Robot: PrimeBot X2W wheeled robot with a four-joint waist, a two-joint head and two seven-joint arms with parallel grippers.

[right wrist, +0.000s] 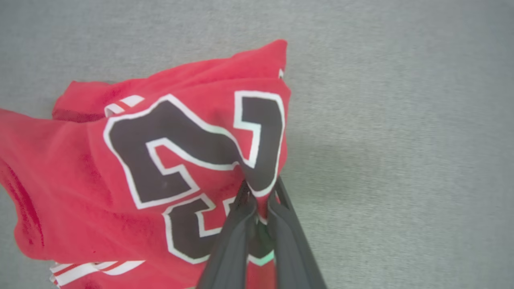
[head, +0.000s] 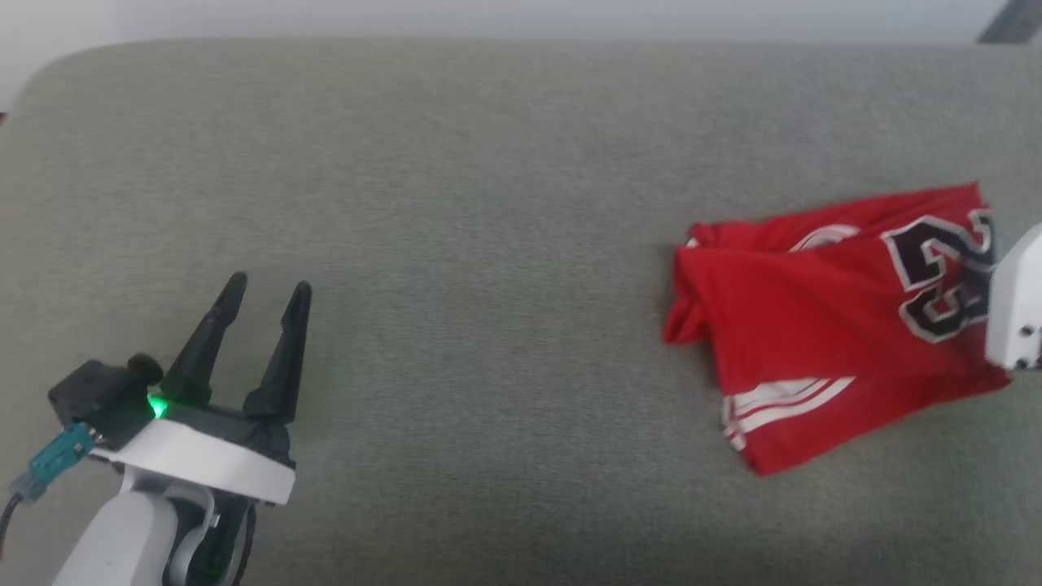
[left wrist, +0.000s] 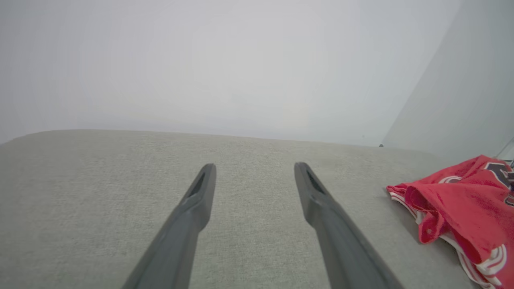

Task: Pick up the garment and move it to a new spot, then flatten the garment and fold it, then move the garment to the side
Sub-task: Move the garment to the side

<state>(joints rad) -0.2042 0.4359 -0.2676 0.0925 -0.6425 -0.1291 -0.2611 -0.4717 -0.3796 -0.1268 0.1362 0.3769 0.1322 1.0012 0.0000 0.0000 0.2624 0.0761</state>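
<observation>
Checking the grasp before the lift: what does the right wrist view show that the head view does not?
Right wrist view: the right gripper, fingers shut on a pinch of the garment at the edge of its dark number. Head view: the left gripper, open, over bare grey cushion, far from the garment. Both: the red garment crumpled on the grey cushion.

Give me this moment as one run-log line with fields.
stage: grasp | right gripper: shut on red jersey garment | left gripper: open, apart from it | support: grey fabric surface
</observation>
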